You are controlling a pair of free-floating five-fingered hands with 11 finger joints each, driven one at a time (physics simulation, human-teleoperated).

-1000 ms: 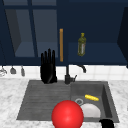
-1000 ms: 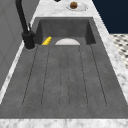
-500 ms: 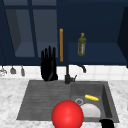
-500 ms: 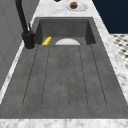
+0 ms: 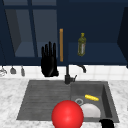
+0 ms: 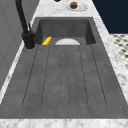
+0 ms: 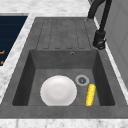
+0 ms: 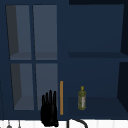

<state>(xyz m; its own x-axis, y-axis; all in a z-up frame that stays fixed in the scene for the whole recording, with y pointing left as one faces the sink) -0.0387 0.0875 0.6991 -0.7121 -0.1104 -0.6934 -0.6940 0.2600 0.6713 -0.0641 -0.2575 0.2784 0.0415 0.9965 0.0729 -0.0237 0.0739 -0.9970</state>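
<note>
My left hand [image 5: 49,61] hangs in the air in front of the glass cabinet door, above the sink's draining board, fingers straight and pointing up, holding nothing. It also shows in the upper view as the left hand [image 8: 49,110], just left of the orange door handle [image 8: 61,97]. A part of my right hand [image 5: 107,123] shows at the picture's bottom edge, by the sink's front right corner. A red ball [image 5: 67,115] sits low in the front view, over the sink's front rim. A white plate [image 7: 58,90] and a yellow corn cob [image 7: 90,94] lie in the basin.
A black faucet [image 5: 67,75] stands behind the sink [image 5: 107,92], with the ribbed draining board [image 6: 65,80] on the left. An olive bottle [image 5: 81,45] stands on the open cabinet shelf. A small dish with a brown item [image 6: 74,5] rests on the counter beyond the basin. Utensils [image 5: 12,70] hang at the left wall.
</note>
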